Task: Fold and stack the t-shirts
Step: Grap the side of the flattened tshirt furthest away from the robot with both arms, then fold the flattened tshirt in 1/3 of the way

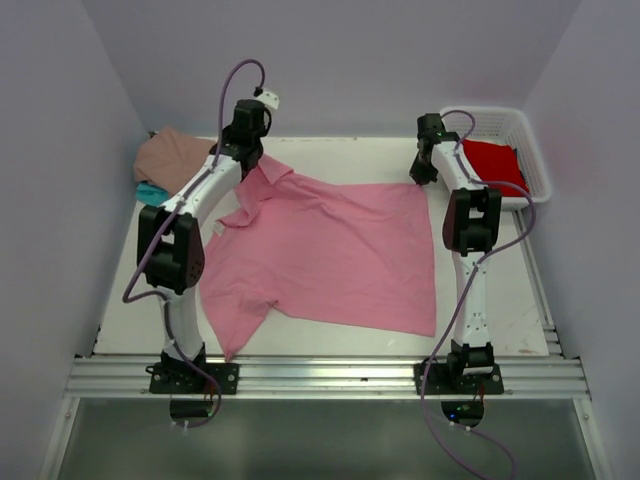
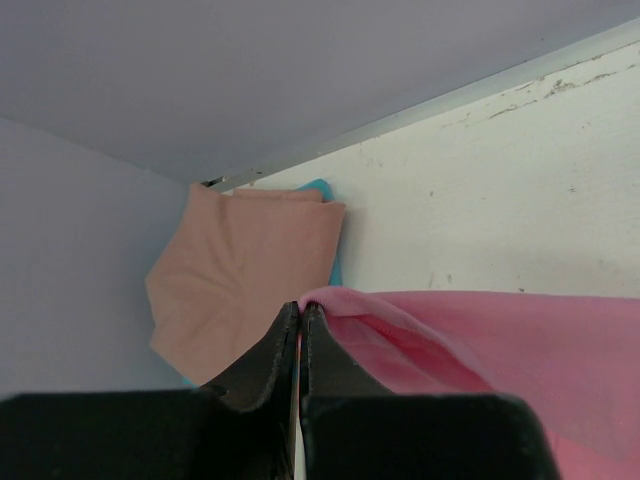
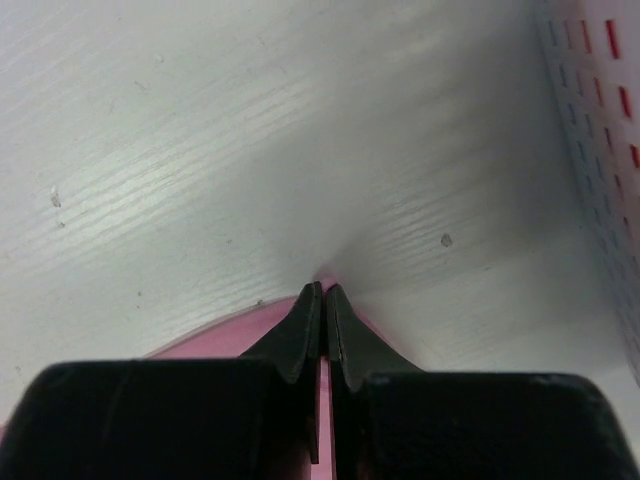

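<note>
The bright pink t-shirt (image 1: 330,255) lies spread on the white table. My left gripper (image 1: 250,158) is shut on its far left sleeve edge; in the left wrist view (image 2: 300,308) pink cloth (image 2: 480,340) is pinched at the tips. My right gripper (image 1: 424,172) is shut on the shirt's far right corner, with pink cloth (image 3: 215,340) at the tips (image 3: 324,290). The folded tan-pink t-shirt (image 1: 170,155) lies on the teal t-shirt (image 1: 148,192) at the far left; both also show in the left wrist view (image 2: 240,270), (image 2: 322,188). The red t-shirt (image 1: 495,162) lies in the basket.
The white lattice basket (image 1: 535,165) stands at the far right; its wall shows in the right wrist view (image 3: 600,120). Lilac walls enclose the table on three sides. An aluminium rail (image 1: 330,375) runs along the near edge.
</note>
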Tool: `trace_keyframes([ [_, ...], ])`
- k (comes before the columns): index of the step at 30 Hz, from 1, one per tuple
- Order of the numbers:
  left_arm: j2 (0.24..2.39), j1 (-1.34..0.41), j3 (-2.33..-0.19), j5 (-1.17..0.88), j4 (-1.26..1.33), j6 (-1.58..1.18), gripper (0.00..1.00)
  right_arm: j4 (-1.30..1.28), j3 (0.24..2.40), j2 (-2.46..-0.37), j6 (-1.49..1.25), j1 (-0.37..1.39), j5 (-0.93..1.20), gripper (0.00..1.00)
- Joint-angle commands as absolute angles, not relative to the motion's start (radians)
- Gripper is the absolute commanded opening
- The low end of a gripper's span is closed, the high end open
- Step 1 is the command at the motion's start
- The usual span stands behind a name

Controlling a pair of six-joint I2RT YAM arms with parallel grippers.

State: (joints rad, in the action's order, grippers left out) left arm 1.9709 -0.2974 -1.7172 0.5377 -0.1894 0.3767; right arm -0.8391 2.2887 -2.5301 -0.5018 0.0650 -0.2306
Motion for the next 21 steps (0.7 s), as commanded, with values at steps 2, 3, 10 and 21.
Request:
trace_keyframes([
  [2,2.092,-0.273,-1.871,0.491,-0.224,0.318,0.00,-0.818,2.284,-2.422,-0.505,0.048,-0.343,0.00],
  [3,2.108,-0.270,-1.905,0.488,-0.225,0.316,0.00,-0.813,2.283,-2.413,-0.503,0.043,-0.357,0.00],
  [10,2.180,-0.250,-2.003,0.492,-0.176,0.333,0.00,-0.762,2.255,-2.339,-0.499,0.011,-0.439,0.00],
  [21,2.292,-0.160,-2.082,0.422,-0.071,0.250,0.00,-0.678,2.284,-2.345,-0.449,0.006,-0.471,0.00],
])
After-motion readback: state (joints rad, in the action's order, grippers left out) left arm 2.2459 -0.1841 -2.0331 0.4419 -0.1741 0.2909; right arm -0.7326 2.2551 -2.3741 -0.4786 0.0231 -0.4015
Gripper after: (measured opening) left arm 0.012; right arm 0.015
